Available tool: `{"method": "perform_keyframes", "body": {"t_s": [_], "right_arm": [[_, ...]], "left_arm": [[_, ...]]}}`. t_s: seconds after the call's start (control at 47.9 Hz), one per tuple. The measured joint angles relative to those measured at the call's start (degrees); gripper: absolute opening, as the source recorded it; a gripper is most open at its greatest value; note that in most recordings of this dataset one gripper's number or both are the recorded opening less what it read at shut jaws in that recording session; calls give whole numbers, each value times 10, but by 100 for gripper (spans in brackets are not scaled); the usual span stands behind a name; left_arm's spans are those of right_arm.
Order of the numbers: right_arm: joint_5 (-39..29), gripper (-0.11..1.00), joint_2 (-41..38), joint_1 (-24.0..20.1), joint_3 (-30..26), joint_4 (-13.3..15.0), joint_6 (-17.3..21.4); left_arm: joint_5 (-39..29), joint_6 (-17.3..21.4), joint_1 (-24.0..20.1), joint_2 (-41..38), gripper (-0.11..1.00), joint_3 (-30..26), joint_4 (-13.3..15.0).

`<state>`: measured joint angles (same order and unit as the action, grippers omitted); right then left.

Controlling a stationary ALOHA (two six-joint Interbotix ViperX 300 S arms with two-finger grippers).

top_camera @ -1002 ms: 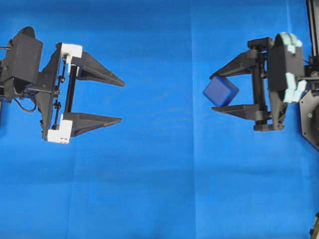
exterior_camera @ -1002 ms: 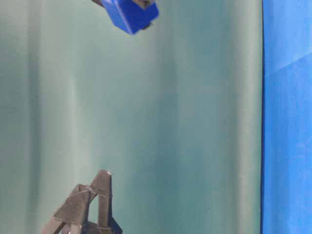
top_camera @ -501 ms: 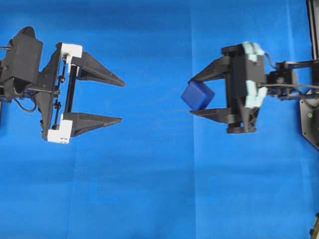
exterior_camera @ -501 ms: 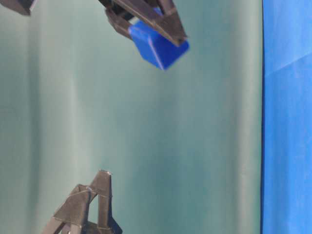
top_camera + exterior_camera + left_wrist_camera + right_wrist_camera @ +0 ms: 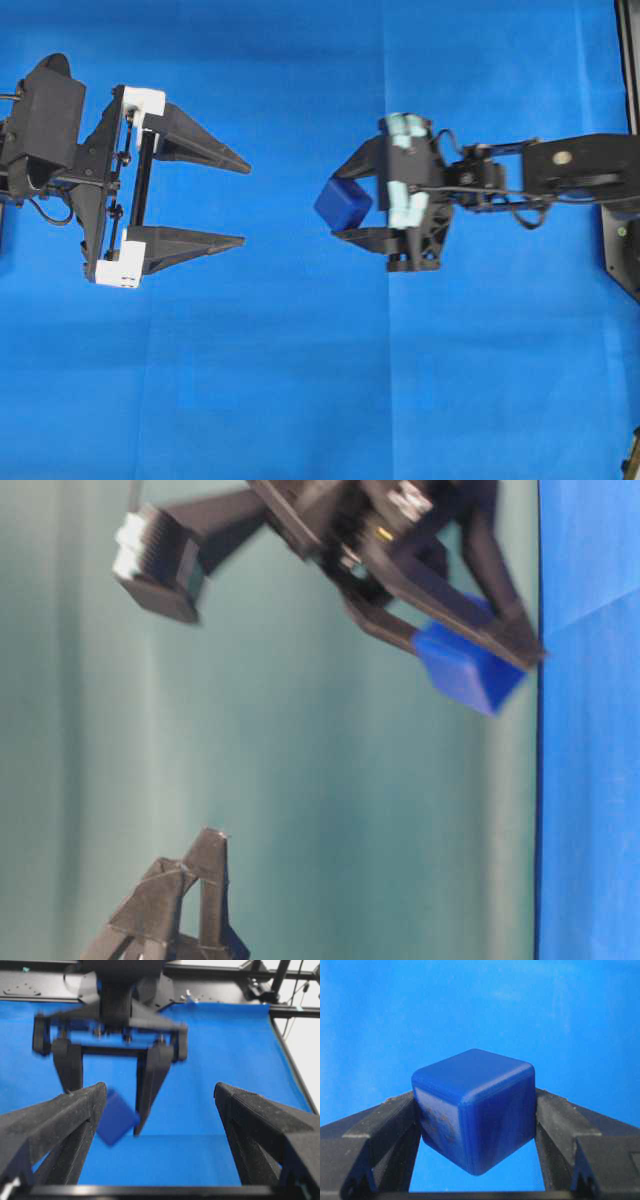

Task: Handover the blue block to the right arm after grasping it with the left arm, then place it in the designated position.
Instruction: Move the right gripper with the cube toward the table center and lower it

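Blue block (image 5: 344, 203) between right end effector (image 5: 346, 203) fingers

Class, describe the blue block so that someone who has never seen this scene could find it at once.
Start from the blue cloth and find the right arm with its mint-green part. Between its claw fingers sits the blue block, a small rounded cube, darker than the cloth.

- Work surface I'm seeing is a table under a blue cloth (image 5: 300, 380), which fills the overhead view edge to edge.
- Cloth lies flat; I can make out faint fold creases, one vertical just right of centre, one horizontal across the middle.
- From the left wrist view the cloth (image 5: 225, 1050) ends at a black frame (image 5: 280, 1010) along its far edge and right side.
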<state>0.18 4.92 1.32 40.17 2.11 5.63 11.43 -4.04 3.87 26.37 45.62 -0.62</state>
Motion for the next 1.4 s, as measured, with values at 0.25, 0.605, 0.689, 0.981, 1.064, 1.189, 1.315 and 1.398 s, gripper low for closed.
{"method": "perform_keyframes", "body": {"t_s": [0.25, 0.605, 0.689, 0.981, 1.064, 1.189, 1.315, 1.398], "right_arm": [[37, 51, -83, 1, -23, -2, 0], [67, 51, -170, 2, -50, -26, 1], [69, 51, -184, 2, -57, -32, 1], [83, 51, -192, -1, -62, -33, 2], [84, 51, -192, -5, -62, -33, 2], [89, 51, -192, -10, -61, -33, 4], [91, 51, -192, -10, -62, -33, 8], [91, 51, -194, -10, -62, -33, 9]], "left_arm": [[0, 2, -8, 0, 93, -1, 0], [0, 3, -9, 0, 93, -1, 1], [0, 3, -9, 1, 93, -1, 0], [0, 2, -9, 0, 93, -1, 0], [0, 3, -9, 0, 93, -1, 0], [0, 3, -9, 0, 93, -1, 0], [0, 3, -9, 0, 93, -1, 0], [0, 2, -9, 0, 93, -1, 1]]}}
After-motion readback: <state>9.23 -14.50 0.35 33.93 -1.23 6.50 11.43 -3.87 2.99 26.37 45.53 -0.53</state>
